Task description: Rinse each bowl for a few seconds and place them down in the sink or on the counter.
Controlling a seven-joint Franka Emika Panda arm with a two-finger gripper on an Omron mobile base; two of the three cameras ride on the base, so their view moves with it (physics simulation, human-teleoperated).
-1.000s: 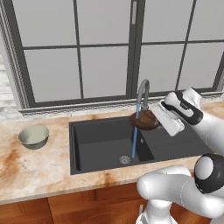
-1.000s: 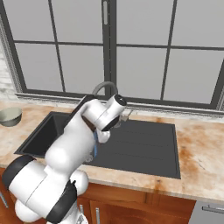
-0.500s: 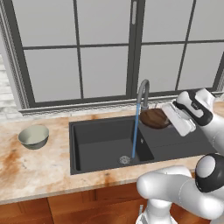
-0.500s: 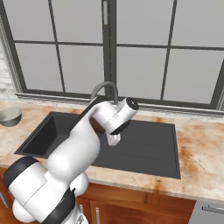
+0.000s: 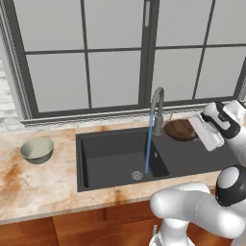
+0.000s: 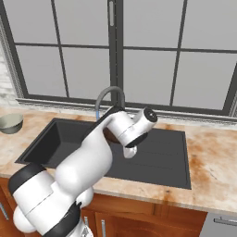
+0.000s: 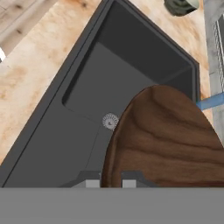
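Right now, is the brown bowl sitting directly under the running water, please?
No, the brown bowl is held to the right of the water stream, above the sink's shallower side section.

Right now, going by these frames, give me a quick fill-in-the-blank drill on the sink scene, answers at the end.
1. The shallow dark brown wooden bowl is held by the fingers above the ___ section of the matte black rectangular sink.
2. A blue stream of water falls from the grey gooseneck tap toward the round steel ___.
3. The pale grey-green round bowl sits on the marbled beige-and-orange stone counter to the ___ of the sink in the left base view.

Missing words: shallower side; drain; left
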